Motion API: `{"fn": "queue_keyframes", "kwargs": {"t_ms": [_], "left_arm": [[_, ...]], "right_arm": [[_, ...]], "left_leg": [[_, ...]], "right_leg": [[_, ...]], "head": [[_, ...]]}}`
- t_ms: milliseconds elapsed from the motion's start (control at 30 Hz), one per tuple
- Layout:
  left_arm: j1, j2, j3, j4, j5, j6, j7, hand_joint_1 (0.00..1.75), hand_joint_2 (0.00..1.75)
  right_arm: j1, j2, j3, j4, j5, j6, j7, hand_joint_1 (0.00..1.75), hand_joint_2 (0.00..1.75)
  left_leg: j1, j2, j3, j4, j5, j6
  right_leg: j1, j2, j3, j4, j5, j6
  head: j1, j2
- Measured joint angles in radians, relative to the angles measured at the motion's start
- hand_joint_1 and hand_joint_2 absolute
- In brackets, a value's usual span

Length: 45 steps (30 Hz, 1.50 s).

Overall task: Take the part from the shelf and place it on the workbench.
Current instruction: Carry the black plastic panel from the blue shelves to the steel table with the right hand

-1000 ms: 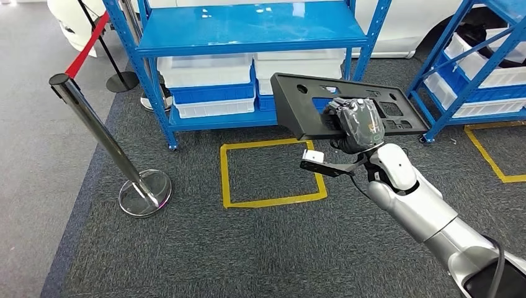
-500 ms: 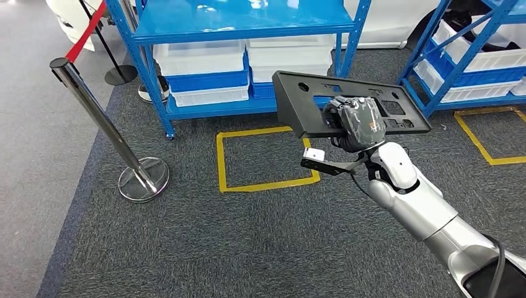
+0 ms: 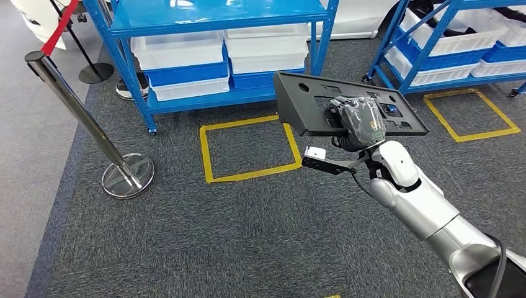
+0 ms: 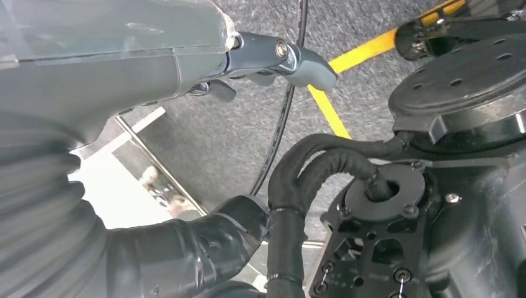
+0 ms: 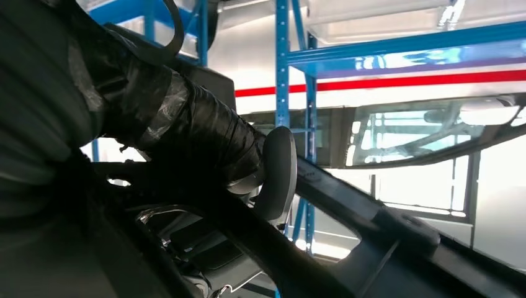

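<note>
Part held clear of the shelves

Right hand grips the black plastic panel, a flat part with cut-out holes, holding it in the air over the grey carpet in front of the blue shelf. White and blue bins sit on the shelf's lower level. A yellow floor square lies beside the panel, and a chrome stanchion stands well apart. Left hand: its fingers are open.
</note>
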Motion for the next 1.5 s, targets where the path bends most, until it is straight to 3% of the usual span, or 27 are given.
{"fn": "queue_keyframes", "kwargs": {"t_ms": [100, 167, 233, 333, 367, 433, 467, 533, 600, 667, 700, 767, 800, 833, 900, 967, 1000, 1033, 1100, 1167, 1200, 1267, 1333, 1367, 1400, 1467, 1500], "left_arm": [[0.0, 0.0, 0.0, 0.007, 0.0, -0.005, 0.0, 0.0, 1.75], [0.0, 0.0, 0.0, 0.012, 0.0, -0.009, 0.0, 0.0, 1.75], [-0.002, -0.001, -0.001, 0.017, 0.0, -0.012, 0.001, 0.0, 1.75], [-0.005, -0.001, 0.0, 0.023, 0.0, -0.017, 0.001, 0.0, 1.75], [-0.006, -0.002, 0.0, 0.025, 0.0, -0.018, 0.001, 0.0, 1.75], [-0.009, -0.002, 0.0, 0.028, 0.0, -0.021, 0.001, 0.0, 1.75], [-0.011, -0.001, 0.0, 0.03, 0.0, -0.021, 0.001, 0.0, 1.75], [-0.011, 0.0, 0.0, 0.032, 0.0, -0.023, 0.001, 0.0, 1.75], [-0.011, 0.0, 0.0, 0.036, 0.0, -0.023, 0.001, 0.0, 1.75], [-0.01, 0.0, 0.0, 0.038, -0.001, -0.023, 0.002, 0.0, 1.75], [-0.01, 0.0, 0.0, 0.039, -0.001, -0.023, 0.002, 0.0, 1.75], [-0.01, 0.0, 0.0, 0.042, -0.002, -0.024, 0.002, 0.0, 1.75], [-0.011, 0.0, 0.0, 0.044, -0.002, -0.024, 0.002, 0.0, 1.75], [-0.01, -0.001, 0.0, 0.046, -0.004, -0.026, 0.002, 0.0, 1.75], [-0.011, -0.001, 0.0, 0.049, -0.009, -0.03, 0.005, 0.0, 1.75], [-0.012, 0.0, 0.0, 0.052, -0.012, -0.035, 0.009, 0.0, 1.75], [-0.013, 0.0, 0.0, 0.054, -0.013, -0.036, 0.01, 0.0, 1.75], [-0.013, -0.001, 0.0, 0.055, -0.013, -0.037, 0.011, 0.0, 1.75], [-0.013, -0.002, 0.0, 0.057, -0.014, -0.038, 0.012, 0.0, 1.75], [-0.012, -0.004, 0.0, 0.06, -0.014, -0.038, 0.013, 0.0, 1.75], [-0.012, -0.006, 0.0, 0.062, -0.013, -0.038, 0.013, 0.0, 1.75], [-0.013, -0.008, 0.0, 0.064, -0.013, -0.038, 0.013, 0.0, 1.75], [-0.013, -0.009, 0.0, 0.065, -0.014, -0.038, 0.013, 0.0, 1.75], [-0.013, -0.009, 0.0, 0.066, -0.014, -0.039, 0.013, 0.0, 1.75], [-0.013, -0.009, 0.0, 0.067, -0.014, -0.04, 0.013, 0.0, 1.75], [-0.015, -0.008, 0.0, 0.068, -0.014, -0.041, 0.013, 0.0, 1.75], [-0.015, -0.008, 0.0, 0.069, -0.014, -0.041, 0.013, 0.0, 1.75]], "right_arm": [[-0.007, -0.002, 0.0, 0.001, -0.004, 0.004, 0.0, 1.75, 1.75], [-0.008, -0.001, 0.001, 0.003, -0.004, 0.01, 0.0, 1.75, 1.75], [-0.008, -0.001, 0.003, 0.005, -0.004, 0.014, 0.0, 1.75, 1.75], [-0.018, -0.001, 0.003, 0.005, -0.008, 0.017, 0.001, 1.75, 1.75], [-0.022, -0.001, 0.003, 0.005, -0.01, 0.019, 0.001, 1.75, 1.75], [-0.027, -0.001, 0.003, 0.005, -0.012, 0.023, 0.002, 1.75, 1.75], [-0.028, -0.001, 0.003, 0.005, -0.014, 0.025, 0.003, 1.75, 1.75], [-0.032, -0.001, 0.003, 0.005, -0.017, 0.028, 0.003, 1.75, 1.75], [-0.034, 0.001, 0.004, 0.005, -0.019, 0.03, 0.003, 1.75, 1.75], [-0.033, 0.002, 0.006, 0.005, -0.02, 0.031, 0.003, 1.75, 1.75], [-0.033, 0.002, 0.007, 0.005, -0.02, 0.031, 0.003, 1.75, 1.75], [-0.034, 0.002, 0.008, 0.006, -0.019, 0.032, 0.004, 1.75, 1.75], [-0.036, 0.003, 0.008, 0.006, -0.016, 0.031, 0.005, 1.75, 1.75], [-0.039, 0.003, 0.009, 0.006, -0.008, 0.03, 0.009, 1.75, 1.75], [-0.047, 0.002, 0.012, 0.007, 0.021, 0.025, 0.021, 1.75, 1.75], [-0.05, -0.001, 0.014, 0.01, 0.048, 0.02, 0.032, 1.75, 1.75], [-0.053, -0.005, 0.014, 0.012, 0.055, 0.017, 0.035, 1.75, 1.75], [-0.056, -0.008, 0.014, 0.014, 0.059, 0.016, 0.037, 1.75, 1.75], [-0.065, -0.011, 0.015, 0.018, 0.064, 0.013, 0.039, 1.75, 1.75], [-0.067, -0.01, 0.019, 0.022, 0.066, 0.013, 0.039, 1.75, 1.75], [-0.066, -0.01, 0.021, 0.024, 0.066, 0.013, 0.039, 1.75, 1.75], [-0.067, -0.01, 0.025, 0.028, 0.068, 0.012, 0.041, 1.75, 1.75], [-0.071, -0.013, 0.025, 0.029, 0.071, 0.011, 0.045, 1.75, 1.75], [-0.073, -0.014, 0.025, 0.03, 0.072, 0.011, 0.047, 1.75, 1.75], [-0.075, -0.017, 0.025, 0.031, 0.073, 0.011, 0.048, 1.75, 1.75], [-0.077, -0.021, 0.024, 0.034, 0.074, 0.011, 0.05, 1.75, 1.75], [-0.078, -0.024, 0.024, 0.036, 0.074, 0.011, 0.051, 1.75, 1.75]], "left_leg": [[-0.006, 0.036, -0.014, -0.002, 0.014, 0.018], [-0.011, 0.061, -0.026, 0.003, 0.019, 0.022], [-0.014, 0.082, -0.035, 0.011, 0.021, 0.022], [-0.022, 0.112, -0.043, 0.024, 0.017, 0.015], [-0.024, 0.121, -0.044, 0.026, 0.017, 0.011], [-0.027, 0.138, -0.045, 0.026, 0.018, 0.003], [-0.026, 0.134, -0.045, 0.029, 0.014, -0.003], [-0.021, 0.091, -0.063, 0.072, -0.021, -0.016], [-0.013, 0.044, -0.113, 0.185, -0.086, -0.027], [-0.007, 0.036, -0.158, 0.287, -0.122, -0.035], [-0.003, 0.036, -0.159, 0.293, -0.111, -0.038], [0.004, 0.022, -0.111, 0.196, -0.044, -0.041], [0.008, -0.006, -0.079, 0.132, -0.016, -0.041], [0.012, -0.032, -0.056, 0.077, 0.002, -0.04], [0.013, -0.062, -0.043, 0.038, 0.005, -0.035], [0.011, -0.038, -0.043, 0.029, 0.012, -0.022], [0.011, -0.024, -0.041, 0.022, 0.017, -0.014], [0.012, -0.011, -0.039, 0.014, 0.022, -0.005], [0.008, 0.017, -0.039, 0.008, 0.027, 0.005], [0.003, 0.043, -0.042, 0.01, 0.027, 0.007], [0.001, 0.056, -0.043, 0.012, 0.027, 0.008], [-0.001, 0.081, -0.044, 0.016, 0.024, 0.007], [-0.006, 0.102, -0.043, 0.021, 0.019, 0.001], [-0.008, 0.111, -0.043, 0.022, 0.017, -0.003], [-0.011, 0.12, -0.042, 0.022, 0.016, -0.007], [-0.011, 0.135, -0.041, 0.022, 0.012, -0.016], [-0.01, 0.125, -0.042, 0.028, 0.005, -0.021]], "right_leg": [[0.001, -0.048, -0.063, 0.154, -0.101, 0.002], [0.0, -0.056, -0.087, 0.245, -0.139, 0.004], [0.002, -0.065, -0.04, 0.2, -0.111, 0.0], [0.016, -0.118, 0.069, 0.021, -0.066, -0.017], [0.021, -0.126, 0.08, -0.004, -0.065, -0.023], [0.022, -0.109, 0.077, -0.011, -0.059, -0.032], [0.019, -0.1, 0.076, -0.016, -0.054, -0.037], [0.011, -0.082, 0.075, -0.025, -0.043, -0.046], [0.009, -0.066, 0.069, -0.027, -0.037, -0.051], [0.008, -0.045, 0.063, -0.025, -0.033, -0.051], [0.007, -0.034, 0.06, -0.023, -0.032, -0.05], [0.005, -0.012, 0.058, -0.016, -0.032, -0.047], [0.004, -0.001, 0.054, -0.013, -0.031, -0.043], [0.003, 0.01, 0.049, -0.008, -0.029, -0.038], [0.0, 0.034, 0.034, -0.007, -0.02, -0.021], [-0.004, 0.053, 0.025, -0.012, -0.01, -0.004], [-0.003, 0.043, 0.019, -0.004, -0.016, 0.001], [-0.002, 0.022, 0.006, 0.02, -0.032, 0.004], [0.002, -0.034, -0.044, 0.128, -0.092, 0.006], [0.001, -0.055, -0.092, 0.241, -0.137, 0.009], [0.001, -0.059, -0.095, 0.256, -0.136, 0.009], [0.002, -0.071, -0.04, 0.172, -0.088, 0.004], [0.011, -0.11, 0.036, 0.039, -0.049, -0.007], [0.017, -0.121, 0.055, 0.0, -0.042, -0.012], [0.021, -0.125, 0.06, -0.014, -0.044, -0.016], [0.021, -0.102, 0.058, -0.017, -0.037, -0.022], [0.018, -0.092, 0.058, -0.021, -0.034, -0.027]], "head": [[0.0, 0.0], [0.0, 0.0], [0.0, 0.0], [0.0, 0.0], [0.0, 0.0], [0.0, 0.0], [0.0, 0.0], [-0.001, 0.0], [-0.001, 0.0], [-0.001, 0.0], [-0.001, 0.0], [-0.001, 0.0], [-0.001, 0.0], [-0.001, 0.0], [-0.001, 0.0], [-0.001, 0.0], [0.0, 0.0], [0.0, 0.0], [0.0, 0.0], [0.0, 0.0], [0.0, 0.0], [0.001, 0.0], [0.0, 0.0], [0.0, 0.0], [0.0, 0.0], [0.0, 0.0], [0.0, 0.0]]}}
